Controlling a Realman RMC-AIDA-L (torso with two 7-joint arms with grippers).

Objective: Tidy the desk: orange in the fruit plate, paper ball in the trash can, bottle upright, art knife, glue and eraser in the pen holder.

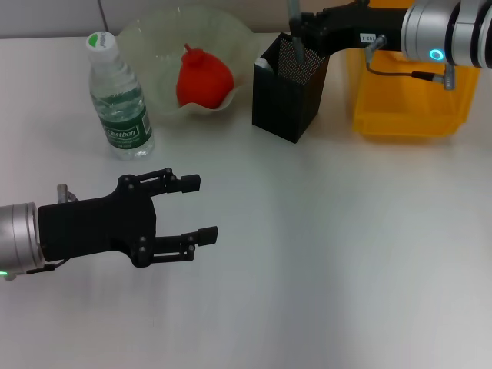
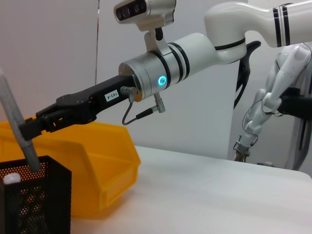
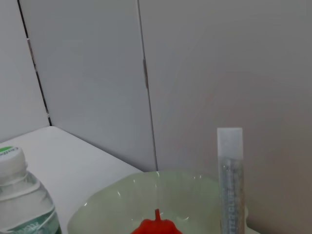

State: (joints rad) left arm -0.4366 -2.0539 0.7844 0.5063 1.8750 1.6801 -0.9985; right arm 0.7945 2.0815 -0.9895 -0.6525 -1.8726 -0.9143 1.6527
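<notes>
Currently lowering grey art knife [image 1: 294, 23], clamped in right gripper [image 1: 298, 38], into pen holder [image 1: 288, 92]; next, release above it; left gripper [image 1: 196, 209] idle, open, empty, in front of bottle [image 1: 117, 98].

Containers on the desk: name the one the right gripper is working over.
The pen holder, the black mesh cup: the right gripper lowers a grey stick into it. The yellow trash can and pale-green fruit plate sit on either side.

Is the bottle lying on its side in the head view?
No, the bottle stands upright on the desk, cap on top, beside the fruit plate holding the orange.
</notes>
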